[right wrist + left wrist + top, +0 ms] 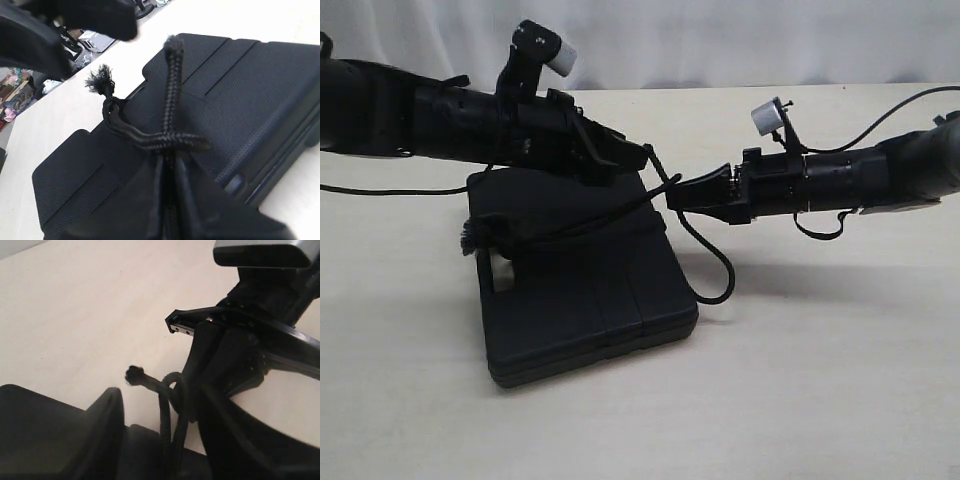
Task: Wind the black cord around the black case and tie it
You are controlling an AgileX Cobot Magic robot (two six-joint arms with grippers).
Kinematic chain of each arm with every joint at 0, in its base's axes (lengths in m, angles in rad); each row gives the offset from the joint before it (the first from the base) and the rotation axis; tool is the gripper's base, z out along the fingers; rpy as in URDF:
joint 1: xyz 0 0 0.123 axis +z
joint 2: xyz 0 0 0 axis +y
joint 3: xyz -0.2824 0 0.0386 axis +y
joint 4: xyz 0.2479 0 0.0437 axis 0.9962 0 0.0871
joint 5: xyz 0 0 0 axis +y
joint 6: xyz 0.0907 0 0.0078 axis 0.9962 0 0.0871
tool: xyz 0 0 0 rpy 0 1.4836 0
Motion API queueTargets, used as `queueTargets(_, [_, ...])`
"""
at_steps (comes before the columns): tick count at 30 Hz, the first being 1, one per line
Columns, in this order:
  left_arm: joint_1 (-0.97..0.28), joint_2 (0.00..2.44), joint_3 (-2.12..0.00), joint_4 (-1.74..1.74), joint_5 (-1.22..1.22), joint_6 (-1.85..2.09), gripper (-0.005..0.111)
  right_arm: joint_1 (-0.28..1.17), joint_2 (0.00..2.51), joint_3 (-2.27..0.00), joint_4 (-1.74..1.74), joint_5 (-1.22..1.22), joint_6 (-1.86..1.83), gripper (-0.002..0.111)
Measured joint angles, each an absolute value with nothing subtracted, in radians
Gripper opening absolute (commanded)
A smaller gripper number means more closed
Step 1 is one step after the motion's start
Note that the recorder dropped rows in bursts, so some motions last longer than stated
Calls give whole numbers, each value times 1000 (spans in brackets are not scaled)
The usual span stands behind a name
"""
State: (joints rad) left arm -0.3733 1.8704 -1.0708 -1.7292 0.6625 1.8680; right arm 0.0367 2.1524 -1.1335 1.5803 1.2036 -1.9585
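Now, case [580, 300]: flat on the table, about 7 o'clock of centre, handle slot on its 9 o'clock edge.
Cord [728, 270]: runs over the lid from a frayed tuft [100, 80] at 9 o'clock up toward 2 o'clock; a slack loop hangs off the 3 o'clock edge.
Right gripper [685, 192]: clenched on the cord, just above the case's 2 o'clock corner.
Left gripper [625, 155]: jaws apart, cord running loose between them, at the case's 12 o'clock edge.
Progress: strands cross over the lid, but no tight knot shows, so the tying looks unfinished; whether the cord passes underneath, cannot tell.
Table [820, 380]: pale, matte.
Room: white curtain [720, 40] at 12 o'clock.
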Motion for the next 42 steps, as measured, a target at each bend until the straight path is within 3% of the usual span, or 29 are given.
queueTargets(12, [-373,1990,-1156,-1733,700,1837,42,106,2152,-1133,1580,1197,-2008,4])
queueTargets(15, [-373,1991,-1159,-1733,682,1837,31,106,2152,-1133,1580,1196,-2010,4])
queueTargets(20, [-373,1996,-1159,-1733,662,1837,0,106,2152,-1133,1584,1194,-2015,4])
queueTargets(24, [-373,1996,-1159,-1733,660,1865,0,106,2152,-1133,1592,1194,-2045,8])
queueTargets(28, [-373,1996,-1159,-1733,660,1877,0,106,2152,-1133,1596,1194,-2067,33])
queueTargets(30, [-373,1996,-1159,-1733,660,1885,0,106,2152,-1133,1598,1194,-2071,41])
queueTargets(33, [-373,1996,-1159,-1733,681,1889,1,106,2135,-1133,1598,1171,-2073,42])
queueTargets(38, [-373,1996,-1169,-1733,698,1891,15,106,2118,-1133,1586,1116,-2071,42])
queueTargets(42, [-373,1996,-1172,-1733,616,1885,10,106,2118,-1133,1569,1097,-2064,42])
